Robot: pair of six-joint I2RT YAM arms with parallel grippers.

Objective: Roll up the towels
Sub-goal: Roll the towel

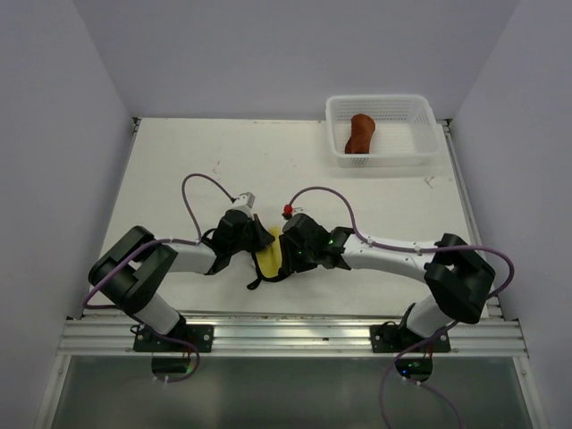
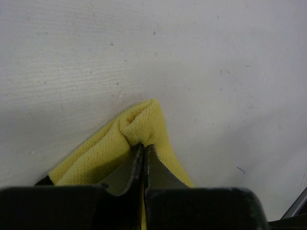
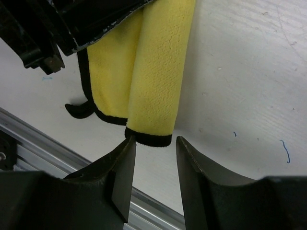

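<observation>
The yellow towel (image 1: 268, 257) with dark edging lies partly rolled on the white table between my two grippers. My left gripper (image 2: 143, 145) is shut on a fold of the yellow towel (image 2: 144, 122). My right gripper (image 3: 154, 140) is open, its fingertips either side of the rolled towel's dark-edged end (image 3: 148, 139), not gripping it. In the right wrist view the roll (image 3: 158, 72) runs away from the jaws, with a flat part and a loose dark loop to its left. The rust-brown towel (image 1: 360, 134) lies rolled in the white basket (image 1: 427, 125).
The white mesh basket stands at the table's far right corner. A metal rail (image 1: 286, 335) runs along the near table edge, close in front of the towel; it also shows in the right wrist view (image 3: 48, 153). White walls enclose the table on three sides.
</observation>
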